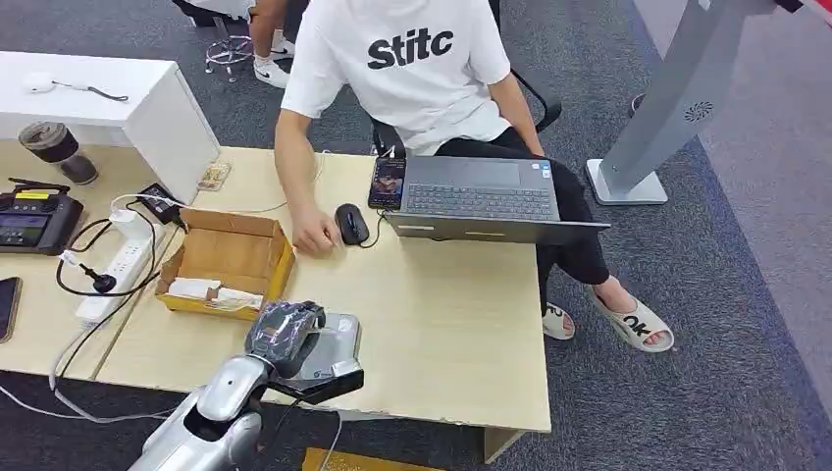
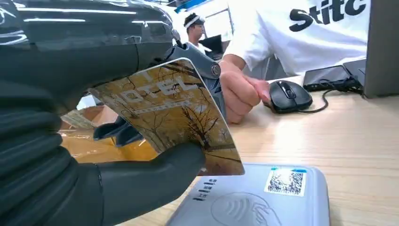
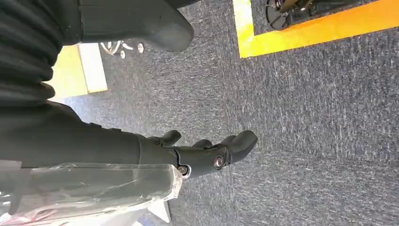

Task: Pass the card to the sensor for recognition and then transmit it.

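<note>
My left hand [image 2: 94, 141] pinches the card [image 2: 174, 117] between its thick grey rubbery thumb and the darker fingers [image 2: 117, 132] behind it. The card is a thin glossy rectangle printed with bare trees on a golden-yellow ground and pale "OTEL" lettering; it is tilted, and its lower corner hangs just above the sensor [image 2: 263, 197] without clearly touching it. The sensor is a flat, rounded-corner grey pad with a smooth matte top, an embossed contactless wave mark and a small square code sticker. In the head view, my left hand [image 1: 285, 332], wrapped in crinkled clear film, sits over the sensor [image 1: 338, 343] near the front edge of the pale wood-grain counter [image 1: 451, 324], at about 7 o'clock from its centre.

My right hand [image 3: 202, 153] hangs over coarse grey carpet [image 3: 306, 132], its dark, smooth fingers loosely curled and apart, holding nothing.

At 11 o'clock from the sensor stands an open cardboard box [image 1: 231, 260] with raw brown flaps. At 12 o'clock a person's hand [image 1: 314, 235] rests beside a glossy black oval mouse [image 1: 351, 223]. At 1 o'clock lies a slim grey laptop [image 1: 481, 201] with a dark phone [image 1: 388, 182] touching its left side. A white power strip [image 1: 118, 270] with black cables lies at 9 o'clock.
</note>
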### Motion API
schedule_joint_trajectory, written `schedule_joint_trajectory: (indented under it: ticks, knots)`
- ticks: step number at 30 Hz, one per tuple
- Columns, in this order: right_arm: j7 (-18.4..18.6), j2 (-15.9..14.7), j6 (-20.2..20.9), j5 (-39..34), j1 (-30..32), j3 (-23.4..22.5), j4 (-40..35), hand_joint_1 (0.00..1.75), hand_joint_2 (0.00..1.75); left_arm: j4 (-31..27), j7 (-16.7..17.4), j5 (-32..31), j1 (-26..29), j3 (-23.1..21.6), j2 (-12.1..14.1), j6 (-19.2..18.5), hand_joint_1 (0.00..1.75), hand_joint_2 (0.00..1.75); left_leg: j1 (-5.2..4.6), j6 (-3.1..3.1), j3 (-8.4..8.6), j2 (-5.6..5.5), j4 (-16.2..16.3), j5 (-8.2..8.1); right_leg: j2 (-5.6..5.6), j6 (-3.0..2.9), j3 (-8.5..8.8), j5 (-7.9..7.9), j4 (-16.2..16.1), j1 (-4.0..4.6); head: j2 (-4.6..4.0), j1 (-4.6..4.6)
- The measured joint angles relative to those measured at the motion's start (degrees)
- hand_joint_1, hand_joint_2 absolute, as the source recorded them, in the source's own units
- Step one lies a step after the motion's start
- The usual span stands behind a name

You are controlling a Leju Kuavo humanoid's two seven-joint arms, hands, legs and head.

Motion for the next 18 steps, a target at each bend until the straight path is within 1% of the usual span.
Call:
schedule_joint_trajectory:
  ticks: [4,8,11,18]
  knots:
    - [0.39,0.00,0.04,0.42,0.00,0.50,0.00,0.00,1.75,0.39,-0.44,0.44,0.03,1.09,-0.02,0.00,1.75,1.75,0.00,0.00,0.00,0.00,0.00,0.00,0.00,0.00,0.00,0.00,0.00,0.00,0.00,-0.02]
    - [0.63,0.00,0.17,1.14,-0.10,1.14,0.00,0.00,1.75,3.26,-3.50,1.42,-0.01,1.42,-0.55,2.04,1.75,1.75,0.00,0.00,0.01,0.00,0.00,0.00,-0.01,0.00,0.00,0.00,0.00,0.00,0.00,-0.04]
    - [0.63,0.00,0.24,1.47,-0.22,1.86,0.00,0.00,1.75,5.82,-4.85,1.86,-0.61,1.66,-1.55,3.37,1.75,1.75,-0.01,0.00,0.01,-0.03,0.00,0.00,-0.04,0.00,0.03,0.00,0.00,-0.01,0.00,0.00]
    - [0.90,0.00,0.22,1.90,-0.26,2.78,0.00,0.00,1.75,9.58,-6.67,3.15,-2.60,1.73,-3.17,3.06,1.75,1.75,-0.01,0.00,0.12,-0.07,0.00,0.00,-0.09,0.01,0.16,0.00,-0.01,-0.01,0.00,0.00]
